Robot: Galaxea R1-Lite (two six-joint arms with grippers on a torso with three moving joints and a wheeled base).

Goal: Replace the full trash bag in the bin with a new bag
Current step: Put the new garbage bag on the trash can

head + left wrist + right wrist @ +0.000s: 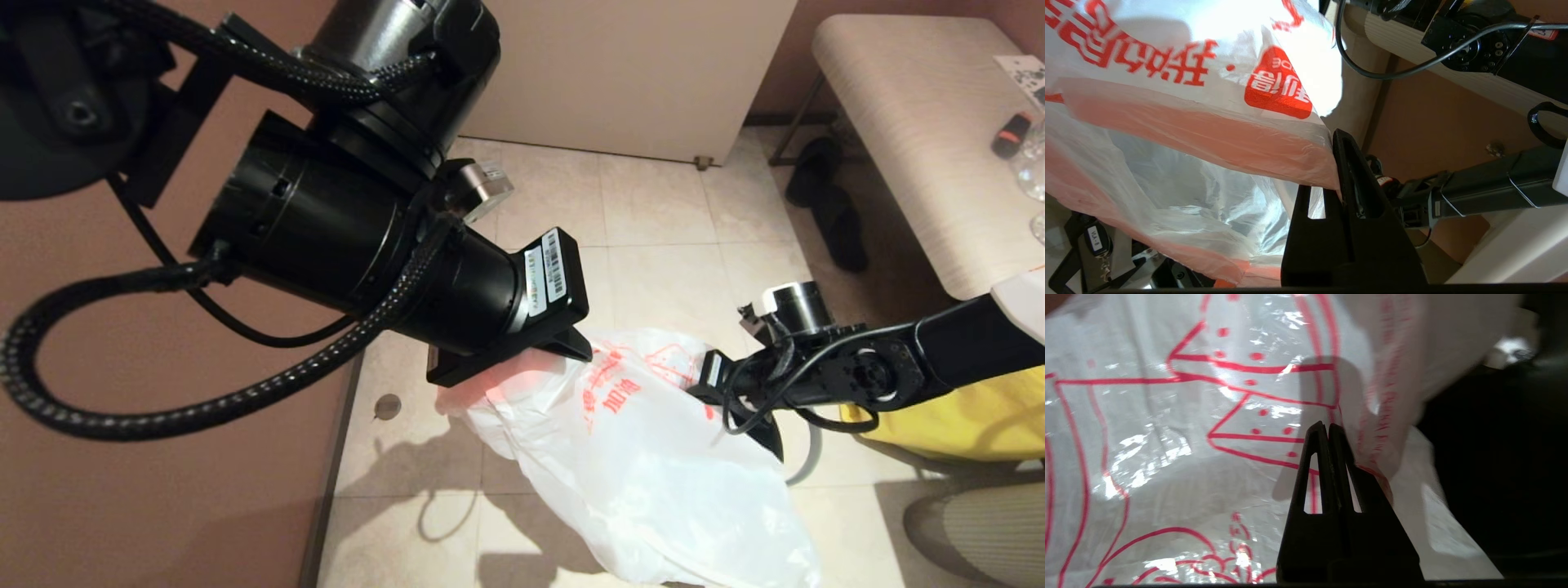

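Observation:
The new bag (645,457) is thin white plastic with a red house drawing (1241,400) and red characters (1147,65). Nothing shows through it. It hangs in the air over the tiled floor, stretched between my two grippers. My left gripper (571,347) is shut on its pink-red handle (1208,134), pinched between the fingertips (1345,163). My right gripper (755,429) is shut at the bag's opposite edge, and the film folds along its fingers (1337,457). The bin and the full trash bag are out of view.
A big yellow bag (963,408) sits behind my right arm, with a pale curved strip (808,465) beside it. A pale bench (914,122) stands at the right, with dark slippers (824,204) under it. A white door (637,73) is at the back. A brown wall (163,506) runs along the left.

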